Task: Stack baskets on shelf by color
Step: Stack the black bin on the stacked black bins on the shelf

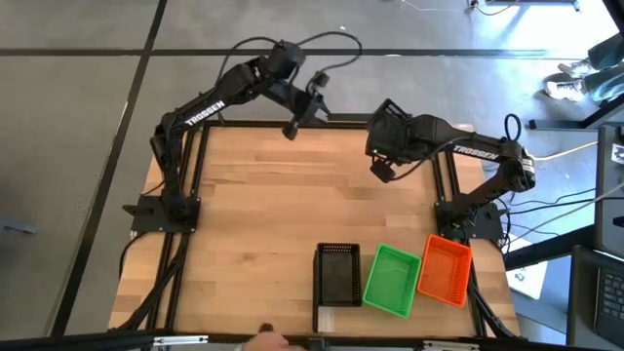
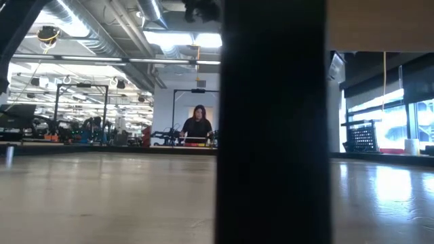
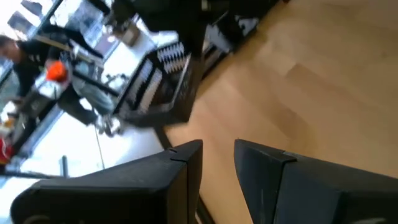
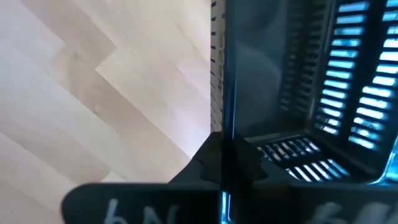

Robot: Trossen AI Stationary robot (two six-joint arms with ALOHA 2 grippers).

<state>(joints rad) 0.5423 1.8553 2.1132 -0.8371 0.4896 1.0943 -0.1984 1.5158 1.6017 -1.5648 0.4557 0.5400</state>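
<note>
Black plastic, thin and full of holes, the basket (image 1: 388,125) looks light and a bit bendy, pinched by its rim in the closed right gripper (image 1: 382,156) far from the shelf (image 1: 336,319); left gripper (image 1: 292,125) is a little open, empty.

The high view looks straight down on the whole counter (image 1: 273,214) and both arms. The low view sits at counter height, facing level into the room, a dark upright close before its lens. Each wrist view looks past its own fingers (image 3: 186,180) close onto the counter planks; the left one also reaches the room beyond the counter.
</note>
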